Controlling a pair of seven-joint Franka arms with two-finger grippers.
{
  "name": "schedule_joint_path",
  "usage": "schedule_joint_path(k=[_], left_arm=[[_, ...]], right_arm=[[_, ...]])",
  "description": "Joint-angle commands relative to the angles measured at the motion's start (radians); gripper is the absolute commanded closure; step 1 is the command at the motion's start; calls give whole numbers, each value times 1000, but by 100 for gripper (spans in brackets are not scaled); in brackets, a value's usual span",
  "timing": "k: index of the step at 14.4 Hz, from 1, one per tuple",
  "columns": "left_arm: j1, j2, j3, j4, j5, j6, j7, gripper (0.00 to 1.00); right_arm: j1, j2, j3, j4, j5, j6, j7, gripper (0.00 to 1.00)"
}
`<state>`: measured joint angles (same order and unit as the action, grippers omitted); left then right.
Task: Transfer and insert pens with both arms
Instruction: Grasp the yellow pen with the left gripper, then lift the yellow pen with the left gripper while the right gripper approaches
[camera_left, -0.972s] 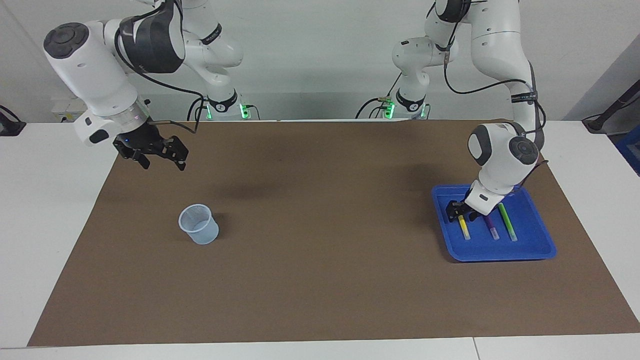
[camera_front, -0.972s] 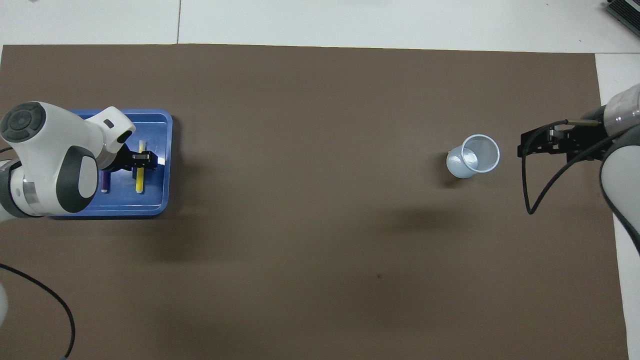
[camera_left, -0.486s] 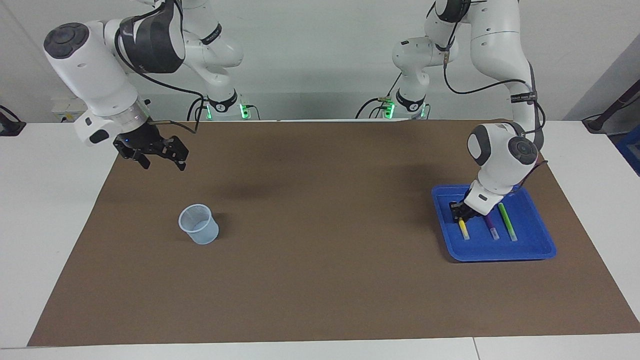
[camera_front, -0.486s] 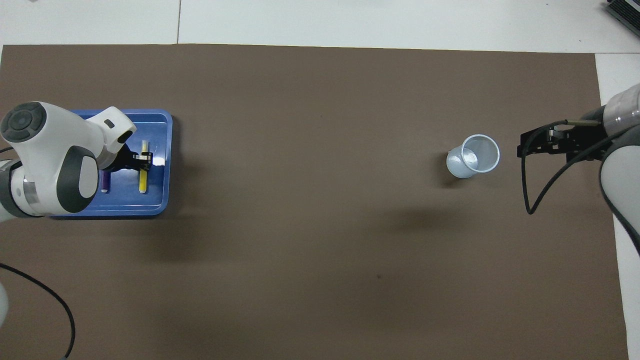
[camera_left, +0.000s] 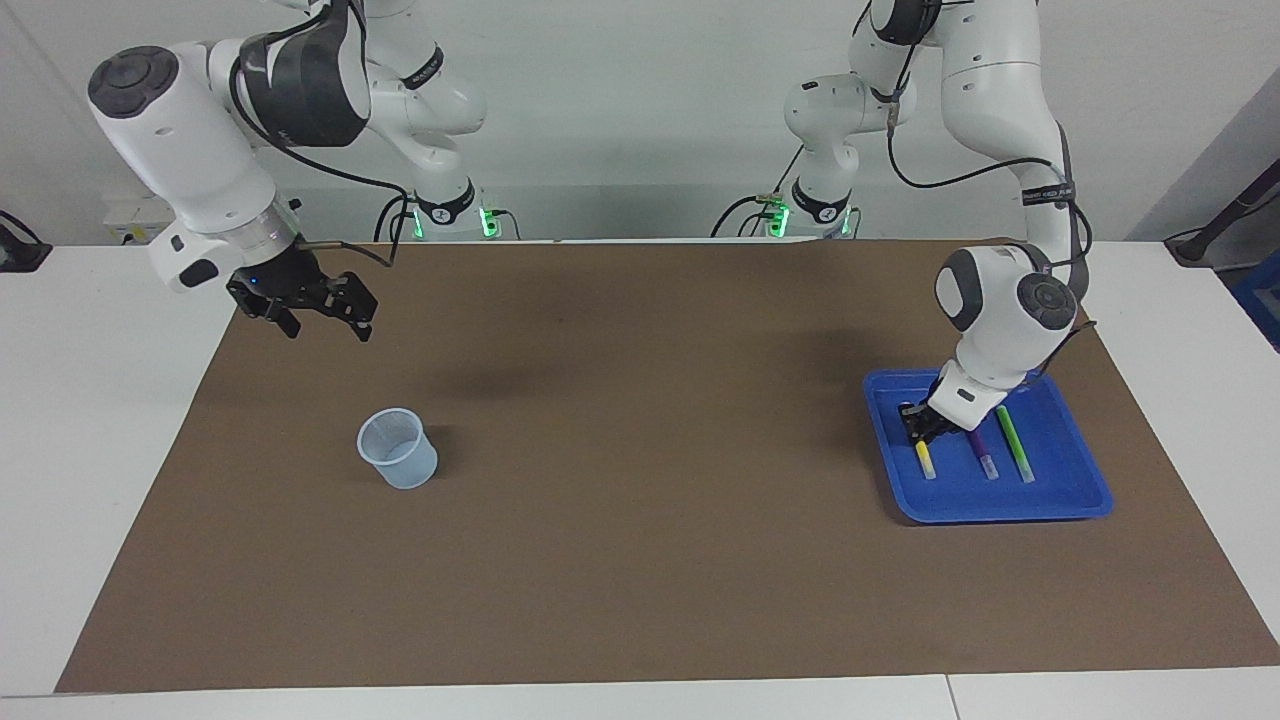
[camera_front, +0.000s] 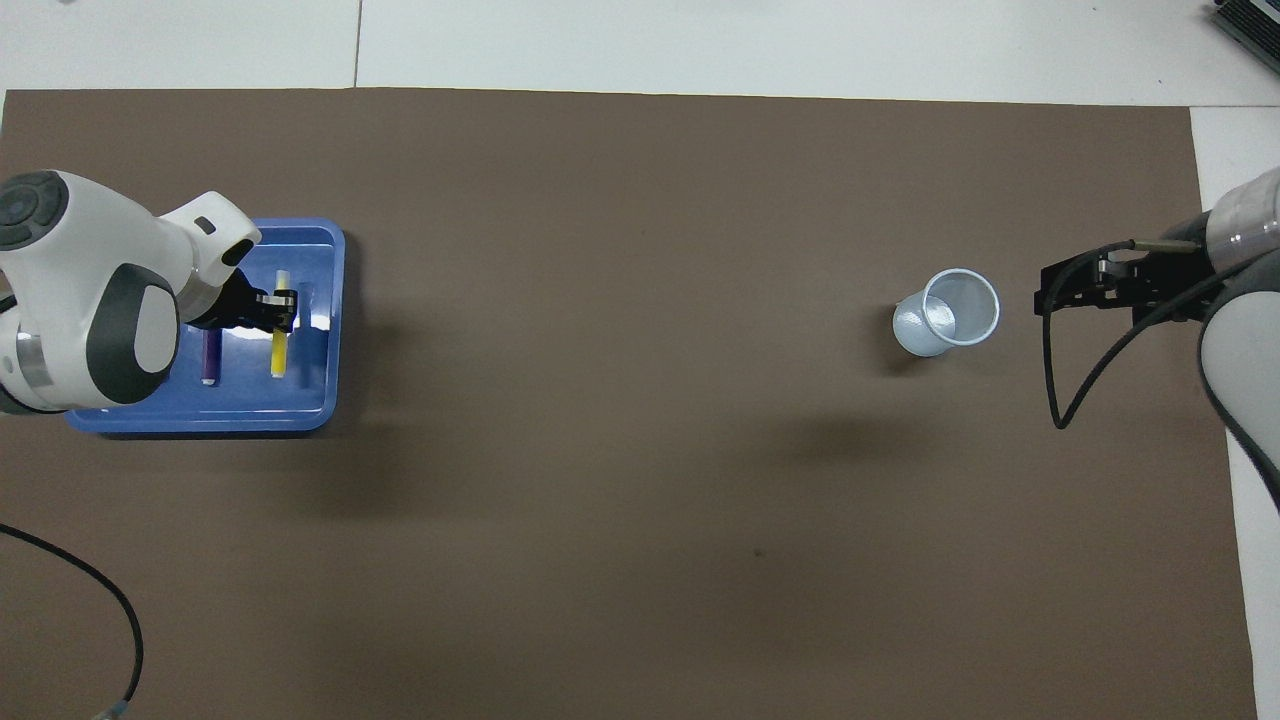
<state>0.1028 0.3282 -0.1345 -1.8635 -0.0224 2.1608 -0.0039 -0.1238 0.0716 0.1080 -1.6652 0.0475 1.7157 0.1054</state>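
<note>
Slim yellow pen (camera_left: 926, 461), whitish tip

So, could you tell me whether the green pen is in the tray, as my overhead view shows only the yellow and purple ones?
Observer: Yes. The green pen lies in the blue tray beside the purple pen; the left arm hides it from you.
Operator: Thanks. Is the right gripper down at the cup?
Observer: No. The right gripper hangs open in the air, well above the mat and apart from the cup.
Operator: And how low is the left one?
Observer: The left gripper is down inside the tray, shut on the yellow pen.
</note>
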Motion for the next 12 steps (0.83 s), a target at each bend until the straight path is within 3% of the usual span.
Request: schedule_joint_path(k=[1, 3, 6, 8, 12], left_arm=[[-17, 8, 7, 81, -86, -84, -37, 100], [-26, -4, 4, 92, -131, -105, -115, 100], [-83, -49, -20, 95, -152, -150, -386, 100], [-132, -64, -20, 98, -195, -148, -546, 100], [-192, -92, -39, 93, -249, -150, -824, 100]], right_arm=[[-3, -30, 6, -31, -24, -4, -15, 0], [-3, -30, 7, -31, -24, 7, -16, 0], [0, -50, 12, -91, 17, 74, -13, 0], [1, -78, 15, -155, 116, 131, -16, 0], [3, -78, 28, -157, 413, 172, -16, 0]])
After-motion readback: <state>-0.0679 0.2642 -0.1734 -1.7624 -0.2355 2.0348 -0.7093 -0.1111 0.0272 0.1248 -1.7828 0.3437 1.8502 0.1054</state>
